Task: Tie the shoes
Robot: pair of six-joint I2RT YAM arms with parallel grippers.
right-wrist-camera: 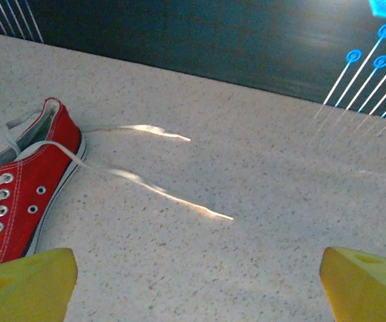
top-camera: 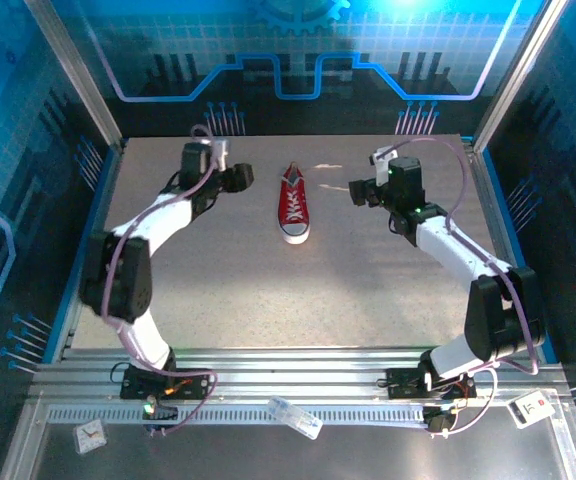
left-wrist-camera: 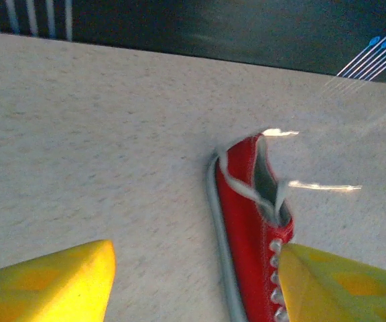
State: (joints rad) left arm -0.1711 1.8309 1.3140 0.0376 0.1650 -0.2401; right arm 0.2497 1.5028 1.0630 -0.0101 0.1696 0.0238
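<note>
- Nearest, on the metal frame (top-camera: pixel 298 375) in front of the table (top-camera: pixel 268 290), lie a small white card (top-camera: pixel 90 436), a clear plastic piece (top-camera: pixel 295 417) and a white box (top-camera: pixel 533 408), all well apart from the shoe.
- Both arm bases sit on that frame. The left arm (top-camera: pixel 128 280) bends up and reaches forward and inward, and the right arm (top-camera: pixel 458 255) mirrors it, each wrist turned toward the table's middle.
- The left jaws are released and grasp nothing. In the left wrist view the yellow fingers (left-wrist-camera: pixel 52 282) are parted, and one overlaps the shoe's eyelets from that angle — whether it touches cannot be told.
- The right jaws are spread wide, with bare table between them.
- The red shoe (top-camera: pixel 294 208) stands on its sole between the two wrists, toe toward the bases. In the top view it is apart from both.
- The right wrist view shows more clearly than the top view two loose white laces (right-wrist-camera: pixel 173 194), which trail untied from the collar across the table — nothing lies on them.
- Farthest back stand dark blue patterned wall panels (top-camera: pixel 298 40).
</note>
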